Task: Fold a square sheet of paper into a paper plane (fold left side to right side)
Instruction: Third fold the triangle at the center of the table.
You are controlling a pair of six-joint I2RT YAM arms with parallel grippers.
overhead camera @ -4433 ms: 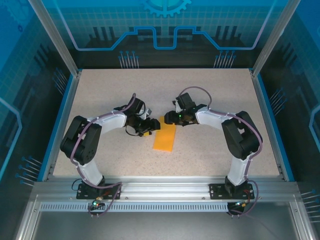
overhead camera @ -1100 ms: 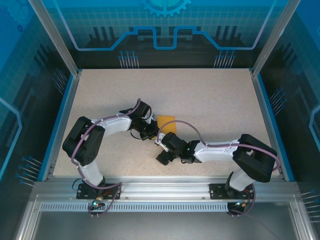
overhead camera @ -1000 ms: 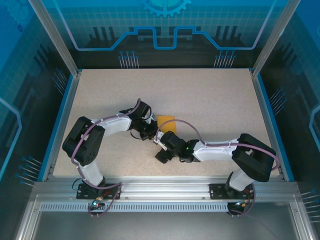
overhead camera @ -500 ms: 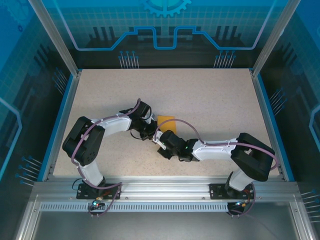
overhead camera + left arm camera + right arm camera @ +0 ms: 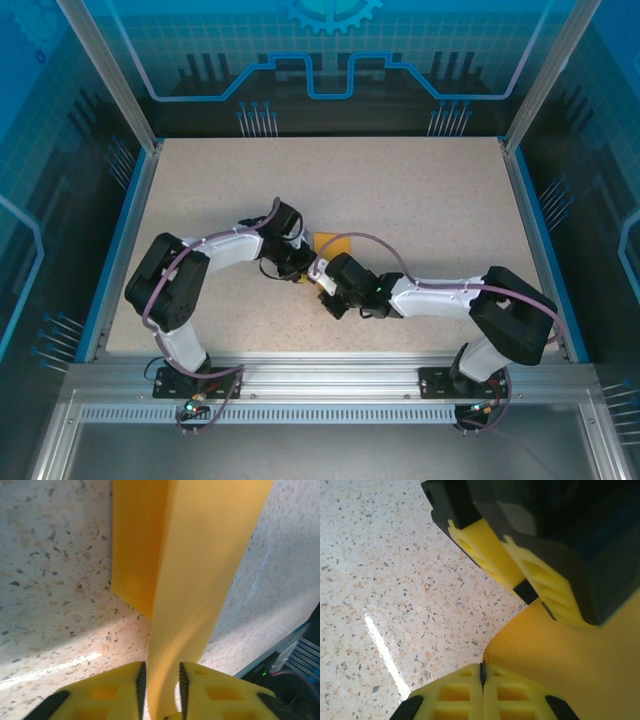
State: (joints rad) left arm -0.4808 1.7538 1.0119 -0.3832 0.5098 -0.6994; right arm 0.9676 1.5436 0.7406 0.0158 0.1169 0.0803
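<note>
The left arm climbs from its base, bends sharply at the elbow out on its own side, and sends the forearm inward and away over the speckled worktop (image 5: pixel 420 200), ending at the left claw (image 5: pixel 302 274) near the middle. The right arm is folded low, its shoulder block hunched over its base and the forearm stretched long across the near part of the worktop, with a purple cable (image 5: pixel 375 243) arching above it. That brings the right claw (image 5: pixel 323 293) just beside the left claw, tip almost to tip. The square sheet of paper (image 5: pixel 335 243), bright orange and folded over on itself, sits between the two claws and reaches out past them on the far side. From the left wrist, the left claw (image 5: pixel 161 672) has its yellow pads a narrow way apart, and the sheet (image 5: pixel 200 555) rises straight out from between them, clear of the worktop (its shadow falls on the speckled surface below); whether the pads press on it cannot be told. From the right wrist, the right claw (image 5: pixel 482 672) is closed with pads tight together, the curved edge of the sheet (image 5: pixel 580 670) running right into their seam, so it seems to be nipping the paper. The left claw (image 5: pixel 532 597) hangs just beyond the right claw's tips, on the same sheet.
</note>
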